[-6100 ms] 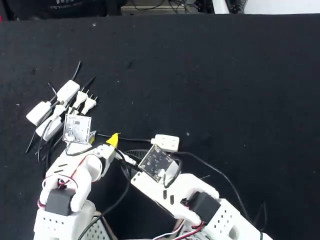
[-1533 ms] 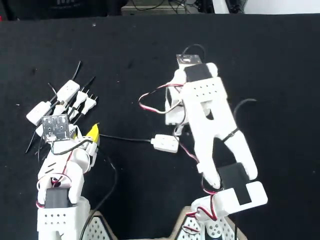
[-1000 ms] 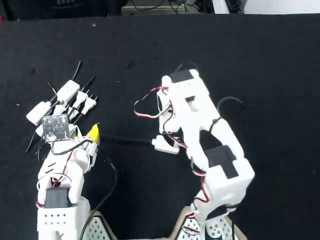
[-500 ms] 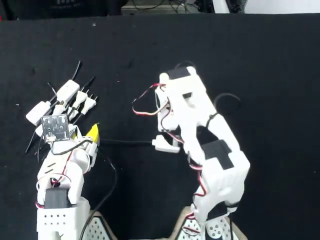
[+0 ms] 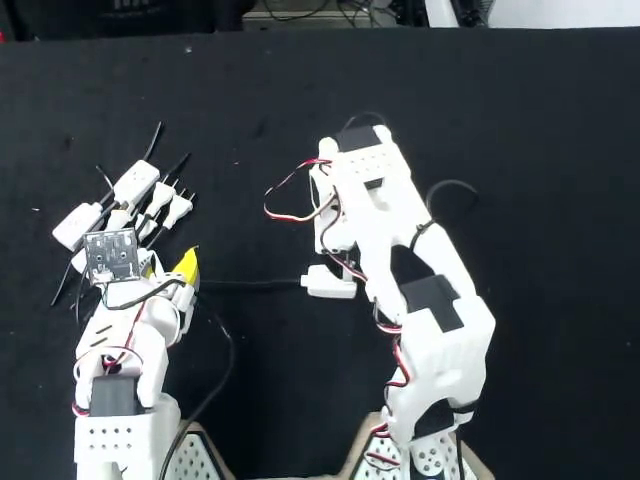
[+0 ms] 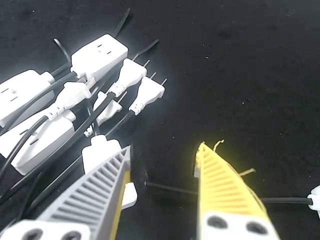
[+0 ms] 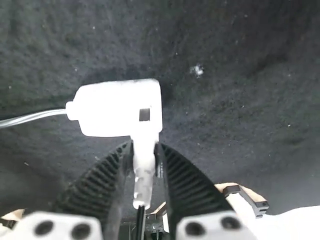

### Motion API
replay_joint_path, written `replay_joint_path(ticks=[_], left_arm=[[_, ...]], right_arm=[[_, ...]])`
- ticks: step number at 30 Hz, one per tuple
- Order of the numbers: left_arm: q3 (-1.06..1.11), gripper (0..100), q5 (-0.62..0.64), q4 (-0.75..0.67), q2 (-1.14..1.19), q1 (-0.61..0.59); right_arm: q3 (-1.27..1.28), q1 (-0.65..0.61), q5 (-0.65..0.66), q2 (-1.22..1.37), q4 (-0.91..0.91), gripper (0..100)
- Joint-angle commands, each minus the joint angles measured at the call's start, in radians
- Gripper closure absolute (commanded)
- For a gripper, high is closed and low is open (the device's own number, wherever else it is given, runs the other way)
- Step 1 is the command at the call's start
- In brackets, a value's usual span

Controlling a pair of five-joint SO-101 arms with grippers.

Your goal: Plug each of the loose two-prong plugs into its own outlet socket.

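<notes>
We are looking down on a black surface (image 5: pixel 520 120) with a lone outlet socket (image 5: pixel 328 282) lying near its middle. The right tool (image 7: pixel 145 150) is clamping a white plug (image 7: pixel 144 167) whose front end is meeting that socket's side. Its prongs are hidden, so we are judging it seated or very nearly so. Well away from the lone socket, on the left arm's side, a heap of other sockets (image 6: pixel 97 52) and loose plugs (image 6: pixel 147 92) is lying tangled, several with prongs bare. The left tool (image 6: pixel 162 150) is hanging just beside that heap, on the side facing the lone socket, jaws standing wide apart and gripping nothing. We are reckoning one pairing about done and several waiting.
</notes>
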Motion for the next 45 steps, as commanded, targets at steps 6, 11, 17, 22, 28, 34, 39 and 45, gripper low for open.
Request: replay_joint_path(ticks=[6,11,17,22,28,34,39,45], left_arm=[[-0.018,79,0.009,-0.021,-0.008,0.002],[-0.018,79,0.009,-0.021,-0.008,0.002],[-0.019,79,0.009,-0.021,-0.008,0.002],[-0.019,79,0.009,-0.021,-0.008,0.002],[-0.019,79,0.009,-0.021,-0.008,0.002],[-0.018,79,0.009,-0.021,-0.008,0.002],[-0.018,79,0.009,-0.021,-0.008,0.002],[-0.019,79,0.009,-0.020,-0.008,0.002]], right_arm=[[-0.042,-0.018,0.012,-0.134,0.031,98.8],[-0.019,-0.021,0.037,-0.255,0.031,98.8],[0.053,-0.023,0.097,-0.243,0.029,98.8],[0.105,-0.023,0.141,-0.222,0.031,98.8],[0.114,-0.023,0.143,-0.219,0.031,98.8],[0.081,-0.017,0.146,-0.113,0.031,98.8],[0.042,-0.017,0.146,-0.087,0.031,98.8],[0.042,-0.017,0.146,-0.090,0.031,98.8]])
